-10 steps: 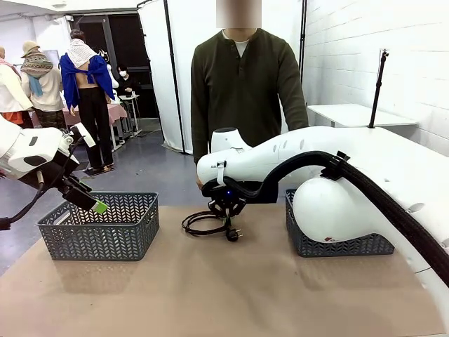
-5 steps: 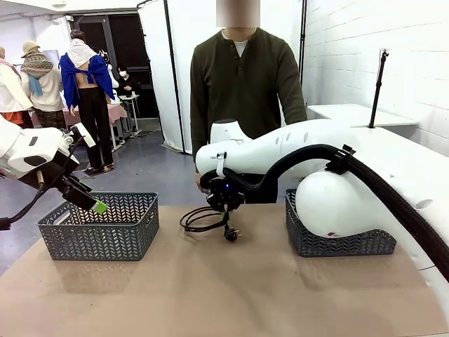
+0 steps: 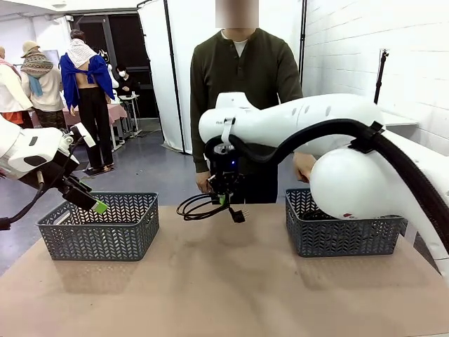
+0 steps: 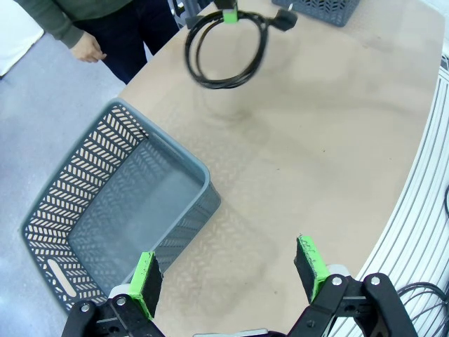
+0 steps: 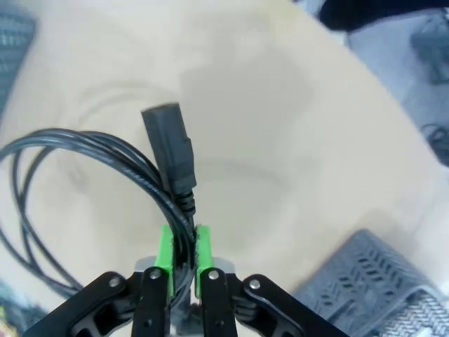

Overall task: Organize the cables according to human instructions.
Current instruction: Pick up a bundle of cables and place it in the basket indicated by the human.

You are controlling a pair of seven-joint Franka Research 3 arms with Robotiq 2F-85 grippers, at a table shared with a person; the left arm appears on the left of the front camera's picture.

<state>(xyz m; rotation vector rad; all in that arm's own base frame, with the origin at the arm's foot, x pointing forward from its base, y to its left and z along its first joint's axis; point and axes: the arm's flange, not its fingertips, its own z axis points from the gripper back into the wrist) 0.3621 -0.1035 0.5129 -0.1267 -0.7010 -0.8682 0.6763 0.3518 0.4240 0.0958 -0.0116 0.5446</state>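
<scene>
- Brown table [image 3: 231, 281] carries two grey baskets: one on the robot's left [image 3: 98, 226], one on its right [image 3: 344, 225]; the human [image 3: 242, 91] stands at the far edge.
- Right gripper [image 3: 223, 200] is clamped on a coiled black cable [image 3: 200, 208], pinched between its green pads [image 5: 165, 254].
- Cable loops hang off the gripper above the table's middle, with a plug [image 5: 168, 151] jutting past the fingertips.
- Left gripper [image 4: 228, 272] hovers with jaws spread and empty, over the near corner of the left basket [image 4: 112, 210].
</scene>
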